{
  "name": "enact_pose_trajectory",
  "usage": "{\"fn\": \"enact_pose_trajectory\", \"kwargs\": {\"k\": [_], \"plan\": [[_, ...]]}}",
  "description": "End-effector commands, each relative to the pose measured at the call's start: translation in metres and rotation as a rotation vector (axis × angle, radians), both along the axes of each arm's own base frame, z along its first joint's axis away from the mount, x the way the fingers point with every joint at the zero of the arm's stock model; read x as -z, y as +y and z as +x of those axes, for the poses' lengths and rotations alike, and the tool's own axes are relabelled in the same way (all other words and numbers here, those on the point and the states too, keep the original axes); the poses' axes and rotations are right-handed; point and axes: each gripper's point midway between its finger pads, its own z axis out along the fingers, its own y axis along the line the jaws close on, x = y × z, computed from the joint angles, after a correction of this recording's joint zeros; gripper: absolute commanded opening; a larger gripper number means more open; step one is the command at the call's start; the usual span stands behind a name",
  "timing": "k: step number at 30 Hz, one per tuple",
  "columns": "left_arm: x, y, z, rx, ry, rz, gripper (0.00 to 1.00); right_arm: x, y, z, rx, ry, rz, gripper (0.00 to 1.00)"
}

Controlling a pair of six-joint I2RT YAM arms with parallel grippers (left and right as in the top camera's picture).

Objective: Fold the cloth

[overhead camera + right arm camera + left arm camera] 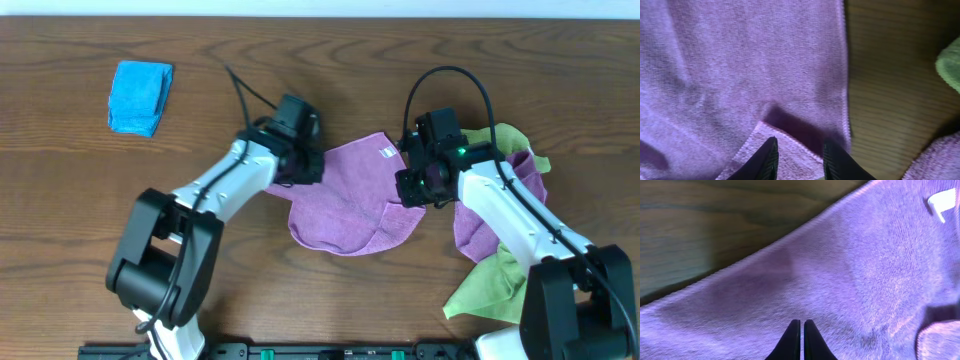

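The cloth (345, 200) lies in the middle of the table (60, 200). The left gripper (303, 165), fingers together, sits at its left edge. The right gripper (801, 159), fingers apart, straddles a turned-over flap (790, 147) at its right edge and seems best placed to grasp.

cloth (850, 280): fuzzy matt microfibre | table (715, 225): smooth wood grain

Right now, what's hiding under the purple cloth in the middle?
Around the cloth, the wooden table and other cloths show. One folded corner lies on top of it. Whatever is beneath is covered, so I cannot tell.
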Motion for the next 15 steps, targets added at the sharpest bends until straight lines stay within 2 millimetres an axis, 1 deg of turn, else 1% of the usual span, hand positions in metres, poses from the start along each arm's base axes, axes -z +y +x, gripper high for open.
{"fn": "enact_pose_trajectory", "kwargs": {"k": [1,3,15], "plan": [[0.006,0.008,0.01,-0.045,-0.068,0.108,0.06,-0.003,0.008,0.0,-0.012,0.011,0.06,0.29],[0.011,0.007,0.011,-0.049,-0.072,0.118,0.05,-0.004,0.013,-0.001,-0.019,0.018,0.087,0.29],[0.044,0.008,0.01,-0.047,-0.024,0.145,0.06,-0.008,0.025,-0.005,-0.033,0.034,0.161,0.29]]}}
